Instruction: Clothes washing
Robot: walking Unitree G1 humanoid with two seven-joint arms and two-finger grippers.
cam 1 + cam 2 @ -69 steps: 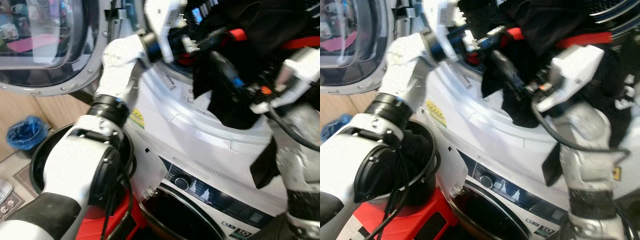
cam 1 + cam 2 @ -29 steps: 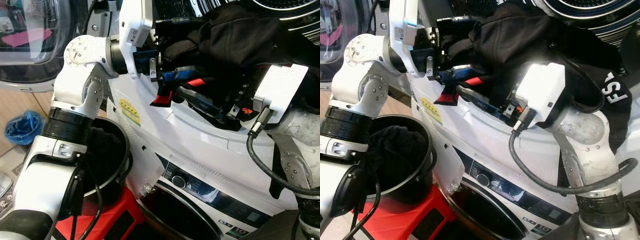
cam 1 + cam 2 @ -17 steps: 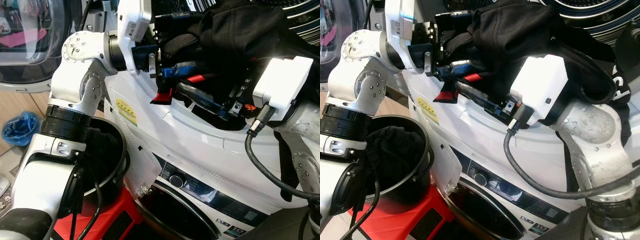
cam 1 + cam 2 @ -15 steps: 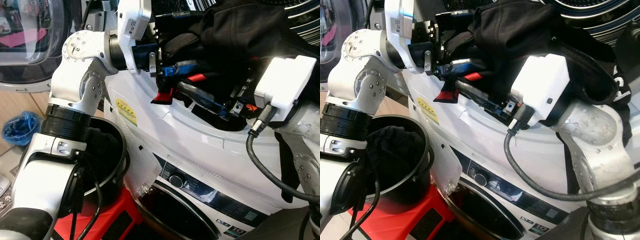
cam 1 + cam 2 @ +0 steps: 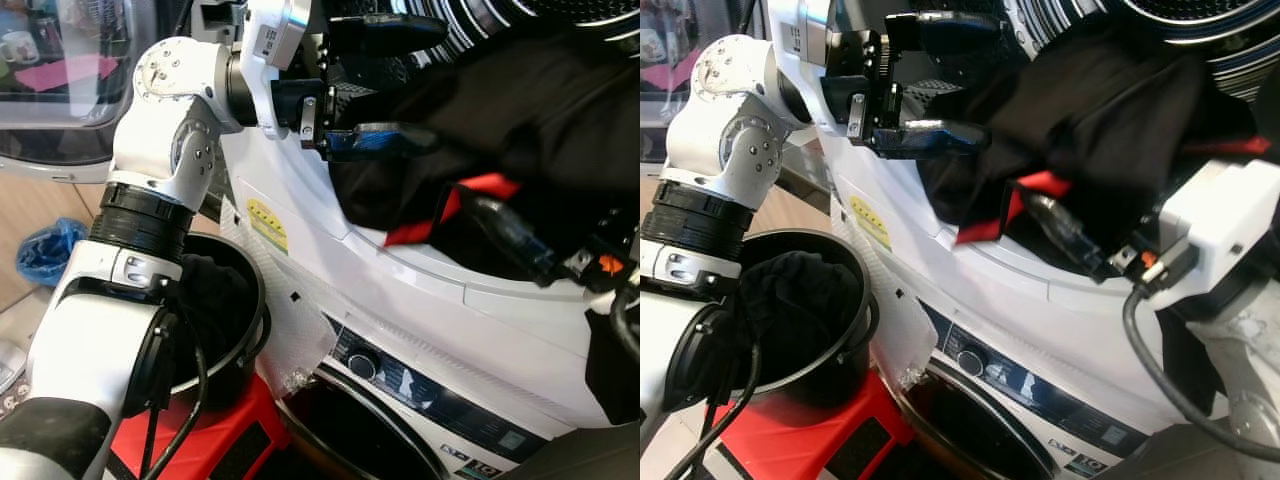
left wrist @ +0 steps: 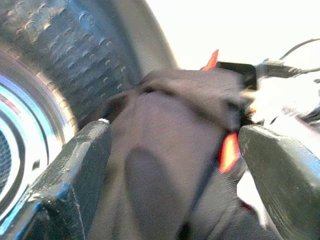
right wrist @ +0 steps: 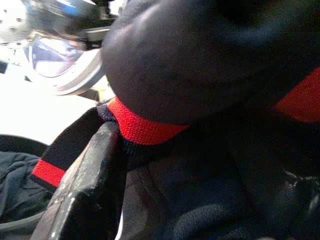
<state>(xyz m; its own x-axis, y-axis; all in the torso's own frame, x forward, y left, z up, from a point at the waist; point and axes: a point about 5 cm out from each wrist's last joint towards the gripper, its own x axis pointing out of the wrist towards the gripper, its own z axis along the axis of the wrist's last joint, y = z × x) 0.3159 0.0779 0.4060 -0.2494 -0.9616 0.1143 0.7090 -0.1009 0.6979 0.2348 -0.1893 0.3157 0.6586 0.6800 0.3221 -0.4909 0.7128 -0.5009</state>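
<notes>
Black clothes [image 5: 520,120] with red trim hang from the washer drum [image 5: 1200,30]; left pincer [image 5: 385,85] spread beside them, right pincer [image 5: 1055,235] grip unclear.

The garment [image 5: 540,110] is matt black woven cloth with ribbed red knit bands [image 7: 142,127], lying between the left gripper [image 5: 385,85] fingers, which look like matt, slightly rough black plastic. The washing machine [image 5: 420,300] front is smooth glossy white plastic or enamelled metal, and its drum [image 6: 60,60] is bright embossed metal with a dimpled surface. The bucket [image 5: 845,350] beside it appears to be smooth, semi-gloss black plastic, though the view is partly blocked.
</notes>
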